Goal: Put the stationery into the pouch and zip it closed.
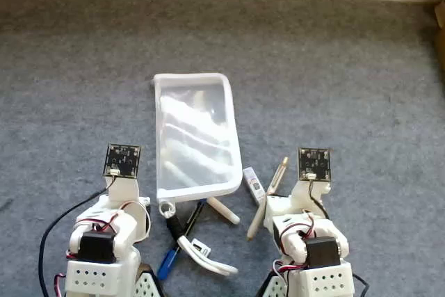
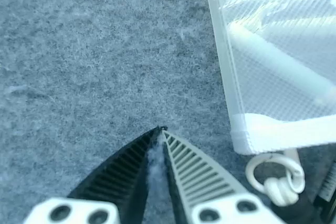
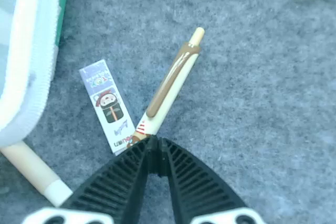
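Pouch [image 1: 197, 137] lies flat on carpet [image 1: 348, 67]; we see left gripper [image 2: 160, 129] and right gripper [image 3: 156, 141] both closed, pen [image 3: 170, 85] at the right's tips.

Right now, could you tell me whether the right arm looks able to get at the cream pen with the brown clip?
Probably yes. The pen lies uncovered on the carpet just ahead of the right gripper, with nothing across it; the shut jaws would need opening first.

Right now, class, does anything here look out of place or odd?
Nothing is damaged or spilled. The cream pen, eraser and blue pen lie scattered at angles outside the pouch, near its end.
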